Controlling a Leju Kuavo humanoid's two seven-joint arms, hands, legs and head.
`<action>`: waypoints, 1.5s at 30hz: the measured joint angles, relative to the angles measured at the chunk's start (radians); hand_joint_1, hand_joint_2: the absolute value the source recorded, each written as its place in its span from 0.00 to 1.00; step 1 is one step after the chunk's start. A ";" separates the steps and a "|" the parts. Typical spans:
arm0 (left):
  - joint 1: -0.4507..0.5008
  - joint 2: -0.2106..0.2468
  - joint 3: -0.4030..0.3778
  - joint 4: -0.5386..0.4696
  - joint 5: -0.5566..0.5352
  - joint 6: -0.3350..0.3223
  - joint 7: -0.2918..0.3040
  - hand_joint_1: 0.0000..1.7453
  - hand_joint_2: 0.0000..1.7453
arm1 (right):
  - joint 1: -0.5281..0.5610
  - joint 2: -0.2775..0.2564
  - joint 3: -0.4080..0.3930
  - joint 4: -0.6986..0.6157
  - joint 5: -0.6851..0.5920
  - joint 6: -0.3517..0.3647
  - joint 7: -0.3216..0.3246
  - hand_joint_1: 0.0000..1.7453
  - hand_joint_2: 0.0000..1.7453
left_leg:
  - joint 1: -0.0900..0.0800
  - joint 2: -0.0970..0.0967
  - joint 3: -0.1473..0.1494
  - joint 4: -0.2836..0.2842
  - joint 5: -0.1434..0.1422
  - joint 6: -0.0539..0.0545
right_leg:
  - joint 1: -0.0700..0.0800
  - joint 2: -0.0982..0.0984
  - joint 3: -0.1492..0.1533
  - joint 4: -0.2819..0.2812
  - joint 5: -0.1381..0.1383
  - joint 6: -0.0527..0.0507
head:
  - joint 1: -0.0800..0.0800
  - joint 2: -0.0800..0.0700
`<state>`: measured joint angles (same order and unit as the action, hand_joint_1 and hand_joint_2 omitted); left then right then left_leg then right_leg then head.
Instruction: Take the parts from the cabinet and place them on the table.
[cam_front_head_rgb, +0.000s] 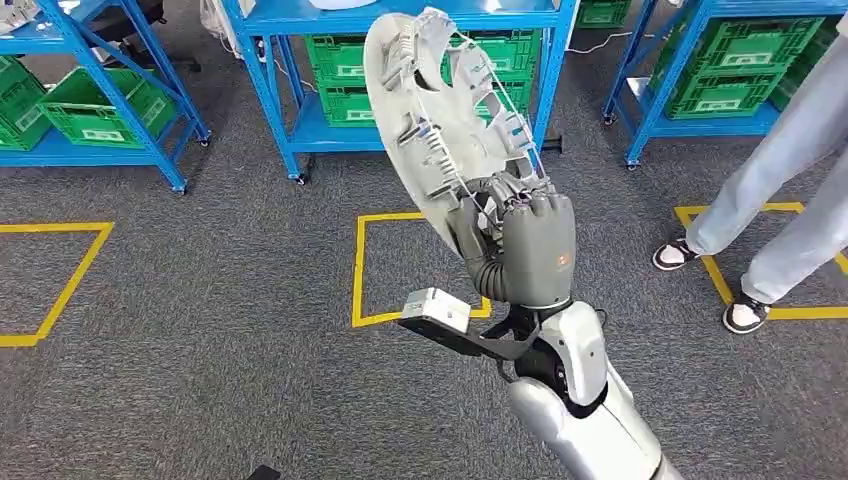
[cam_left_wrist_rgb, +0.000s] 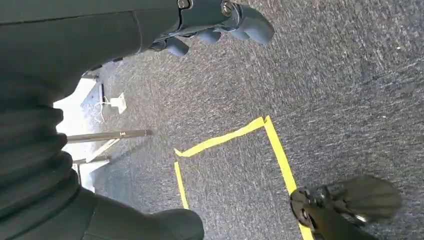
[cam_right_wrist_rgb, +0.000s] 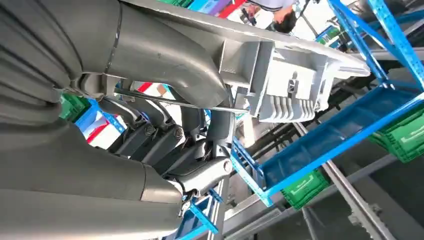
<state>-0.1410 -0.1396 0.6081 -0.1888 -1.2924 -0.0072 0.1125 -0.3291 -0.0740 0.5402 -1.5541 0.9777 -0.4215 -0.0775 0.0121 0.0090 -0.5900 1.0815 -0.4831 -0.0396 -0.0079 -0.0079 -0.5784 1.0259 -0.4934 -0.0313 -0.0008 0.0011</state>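
Blue racks (cam_front_head_rgb: 400, 20) with green crates (cam_front_head_rgb: 345, 75) stand far across the carpet; no table shows, so carrying seems the step in hand. The grey part (cam_front_head_rgb: 440, 110), a broad disc, rises up and leftward from the right hand (cam_front_head_rgb: 520, 245), which grips its lower rim. The left hand (cam_left_wrist_rgb: 220, 20) hangs over the floor, fingers curled, holding nothing.

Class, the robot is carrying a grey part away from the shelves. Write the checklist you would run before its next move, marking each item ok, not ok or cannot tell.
1. Part held: ok. The right hand grips the round grey part at its lower edge.
2. Grip security: cannot tell; the fingers wrap a thin wire and rib.
3. Left hand free: ok, fingers curled in, holding nothing.
4. Table in sight: not ok; blue racks and carpet are ahead.
5. Path: not ok; a person's legs stand close on the right.
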 joint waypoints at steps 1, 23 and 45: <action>-0.001 0.000 0.000 0.000 0.000 0.001 -0.001 0.00 1.00 | -0.001 0.000 0.000 0.000 0.000 0.000 -0.004 1.00 1.00 | -0.011 0.016 0.040 -0.069 -0.022 0.006 | 0.008 -0.003 -0.004 0.001 0.003 0.005 | -0.001 0.000; 0.055 -0.001 0.002 0.004 0.048 0.054 -0.026 0.00 1.00 | -0.014 0.031 0.026 0.017 0.010 0.039 -0.017 1.00 1.00 | -0.004 -0.039 -0.092 0.030 -0.005 0.000 | -0.003 0.009 0.018 0.000 -0.012 -0.005 | -0.010 0.000; 0.051 -0.007 0.002 0.002 0.026 0.052 -0.014 0.00 1.00 | 0.028 0.013 0.026 -0.006 0.036 0.040 -0.007 1.00 1.00 | -0.004 -0.098 -0.034 -0.046 0.039 0.046 | -0.002 0.026 -0.042 0.128 -0.038 0.033 | -0.003 0.000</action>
<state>-0.0901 -0.1465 0.6096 -0.1873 -1.2665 0.0446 0.0980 -0.3008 -0.0614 0.5661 -1.5602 1.0140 -0.3819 -0.0843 0.0083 -0.0891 -0.6244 1.0354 -0.4441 0.0063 -0.0094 0.0177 -0.6201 1.1537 -0.5318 0.0012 -0.0038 0.0011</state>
